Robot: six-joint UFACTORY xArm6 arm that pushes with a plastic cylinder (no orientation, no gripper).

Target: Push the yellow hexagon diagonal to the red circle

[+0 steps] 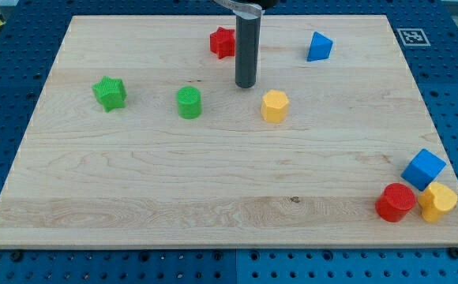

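The yellow hexagon lies a little above the board's middle. The red circle lies at the view's bottom right, far from the hexagon. My tip rests on the board just up and to the left of the yellow hexagon, with a small gap between them. The rod rises straight to the view's top edge.
A second yellow block touches the red circle's right side, and a blue cube sits just above both. A red star lies left of the rod, a blue triangle at the upper right. A green circle and green star lie to the left.
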